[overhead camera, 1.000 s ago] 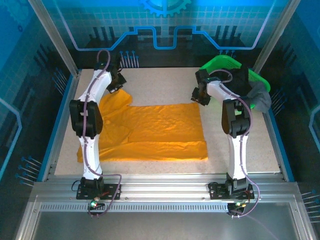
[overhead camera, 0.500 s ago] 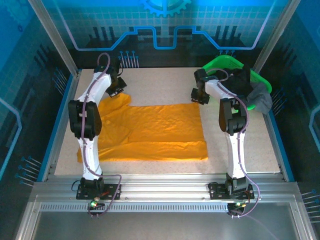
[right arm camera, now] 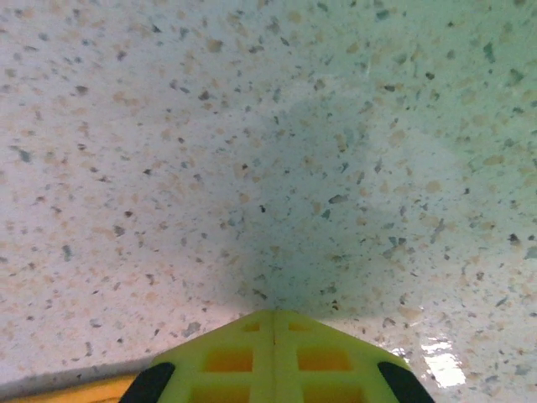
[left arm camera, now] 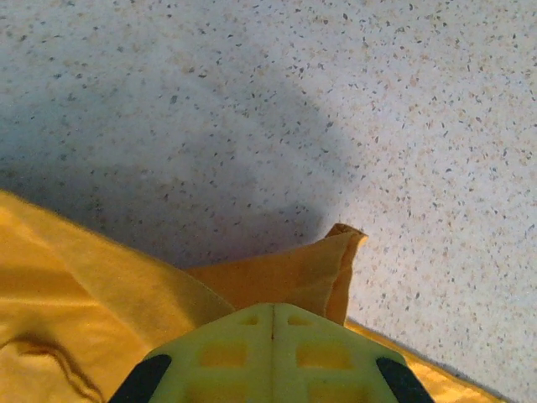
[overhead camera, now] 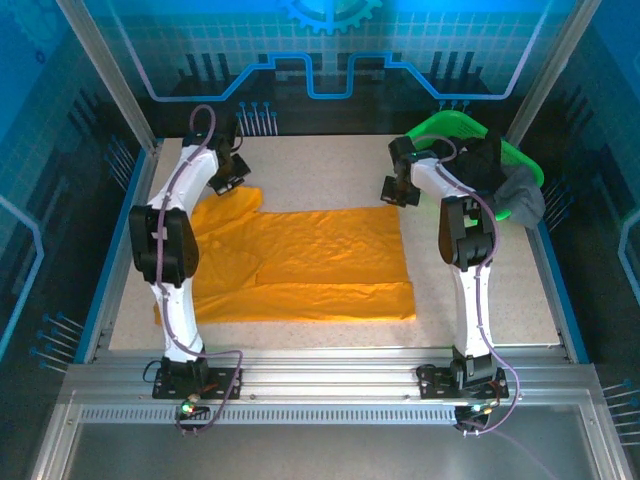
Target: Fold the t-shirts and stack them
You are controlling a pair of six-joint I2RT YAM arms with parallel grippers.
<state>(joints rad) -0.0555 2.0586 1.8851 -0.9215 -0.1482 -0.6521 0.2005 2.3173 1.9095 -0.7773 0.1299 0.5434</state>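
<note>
Left pincer [left arm camera: 273, 311] clenched on t-shirt [overhead camera: 320, 255] sleeve; since a second ago my left elbow swung outward, sleeve tugged flatter. T-shirt lies spread mid-desk [overhead camera: 320, 165]. Right pincer [right arm camera: 273, 316] clenched at far-right shirt corner, cloth grip unclear. Judgement: flattening nearly done, folding next.

The shirt [overhead camera: 300, 265] lay flat on the table [overhead camera: 320, 165], left of centre, its near edge close to the arms' bases. The left gripper [overhead camera: 232, 180] sat at the shirt's far left sleeve, with cloth bunched up against its fingertips. The right gripper [overhead camera: 398, 192] was at the shirt's far right corner. Behind and right of it, the basket [overhead camera: 450, 128] stood in the table's far right corner, with cloth [overhead camera: 515, 195] hanging over its near rim.
</note>
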